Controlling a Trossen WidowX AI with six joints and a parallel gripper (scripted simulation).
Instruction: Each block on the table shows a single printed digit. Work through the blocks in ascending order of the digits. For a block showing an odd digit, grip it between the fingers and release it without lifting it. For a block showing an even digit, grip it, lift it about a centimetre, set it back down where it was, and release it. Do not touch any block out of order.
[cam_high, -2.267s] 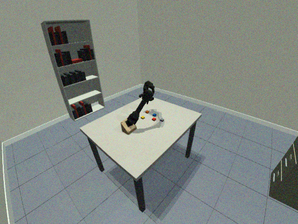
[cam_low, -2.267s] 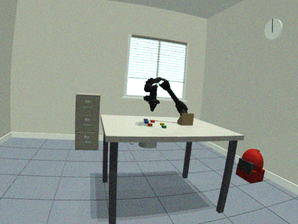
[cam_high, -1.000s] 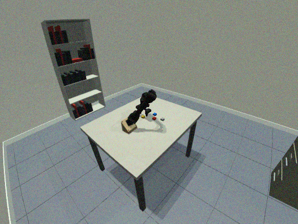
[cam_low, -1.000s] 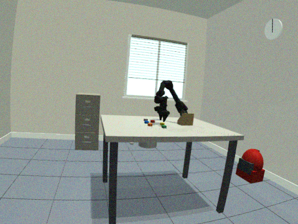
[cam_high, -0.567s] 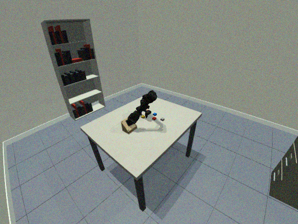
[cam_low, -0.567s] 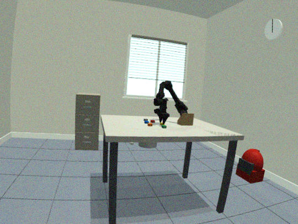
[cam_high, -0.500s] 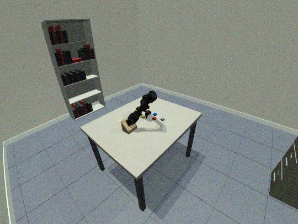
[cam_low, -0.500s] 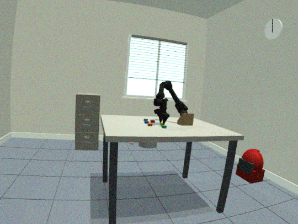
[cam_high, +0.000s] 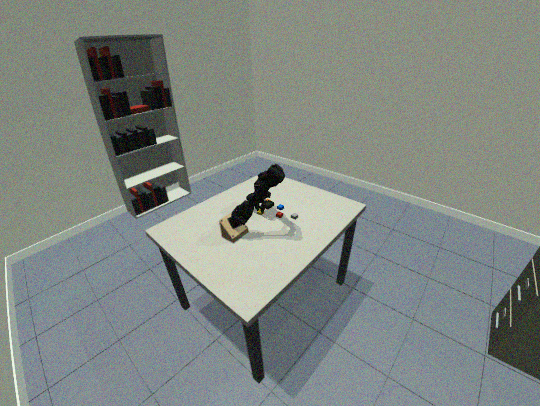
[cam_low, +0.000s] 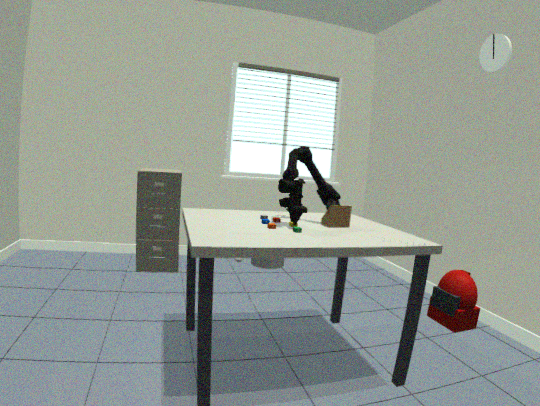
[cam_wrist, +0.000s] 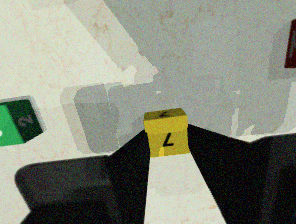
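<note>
My gripper (cam_low: 295, 222) (cam_wrist: 166, 132) is shut on the yellow block (cam_high: 259, 212) (cam_low: 292, 224) (cam_wrist: 169, 143), which shows a 7. A finger stands against each side of it, and it appears to rest at table level. The green block (cam_low: 297, 229) (cam_wrist: 11, 127) shows a 2 and lies to the left in the wrist view. The red block (cam_high: 279, 214) (cam_low: 276, 220) (cam_wrist: 291, 50) is cut off at that view's right edge. A blue block (cam_high: 280, 207) (cam_low: 265, 221), a dark grey block (cam_high: 294, 216) (cam_low: 264, 217) and an orange block (cam_low: 271, 226) lie farther off, their digits unreadable.
The blocks and the arm's wooden base (cam_high: 233, 230) (cam_low: 337, 216) stand on the pale table (cam_high: 250, 280) (cam_low: 240, 237). The arm's shadow falls across the table around the yellow block. A bookshelf (cam_high: 150, 120) and a filing cabinet (cam_low: 158, 220) stand away from the table.
</note>
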